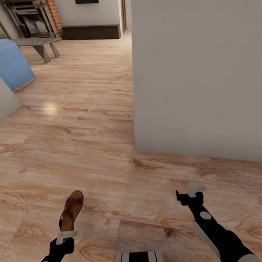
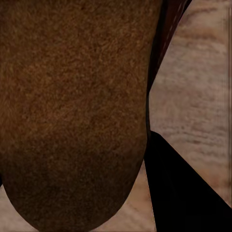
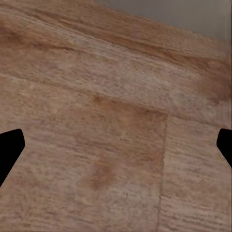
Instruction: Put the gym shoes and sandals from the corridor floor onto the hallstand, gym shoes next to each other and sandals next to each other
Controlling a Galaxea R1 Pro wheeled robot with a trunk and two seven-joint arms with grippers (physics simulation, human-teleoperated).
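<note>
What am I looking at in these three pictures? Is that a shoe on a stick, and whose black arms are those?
These are rendered pictures from a simulated wheeled robot with two arms. The large picture comes from a camera on its head, looking down over a wood-plank floor beside a pale wall. Its left gripper holds a brown sandal, lifted off the floor. The other two pictures come from cameras on the wrists. The left wrist one sits so close that the sandal covers most of it. The right wrist one looks at bare floor, with the dark fingertips of the right gripper at the edges, spread apart and empty.
</note>
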